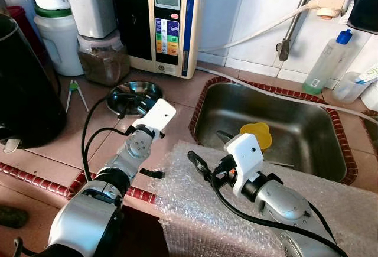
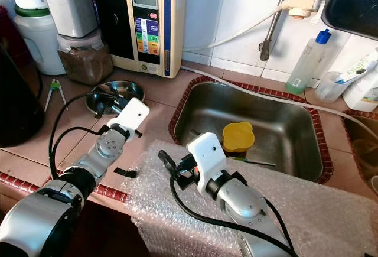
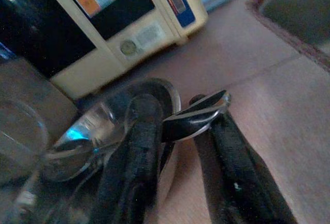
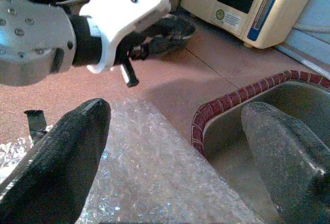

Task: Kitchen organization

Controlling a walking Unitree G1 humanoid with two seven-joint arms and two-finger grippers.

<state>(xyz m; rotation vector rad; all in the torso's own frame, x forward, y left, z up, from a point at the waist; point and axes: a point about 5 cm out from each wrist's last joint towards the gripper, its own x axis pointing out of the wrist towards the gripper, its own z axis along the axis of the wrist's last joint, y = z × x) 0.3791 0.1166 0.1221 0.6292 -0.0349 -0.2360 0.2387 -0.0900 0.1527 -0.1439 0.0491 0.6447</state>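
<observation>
Bubble wrap (image 1: 331, 210) on counter edge; right gripper (image 4: 175, 147) above it, fingers spread wide, empty. Left gripper (image 3: 178, 131) pinches a metal spoon (image 3: 198, 116) at the steel bowl (image 1: 134, 96). Sink (image 1: 307, 150) holds a yellow cup (image 1: 257, 133). Jar (image 1: 103, 59) of brown powder beyond.

Cream water ioniser (image 1: 171, 23) against tiles

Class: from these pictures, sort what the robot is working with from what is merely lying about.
In the job: left tool, shut on a metal spoon at the steel bowl; right tool, open over bubble wrap.

Lying about: yellow cup in sink; water ioniser; spray bottle.
</observation>
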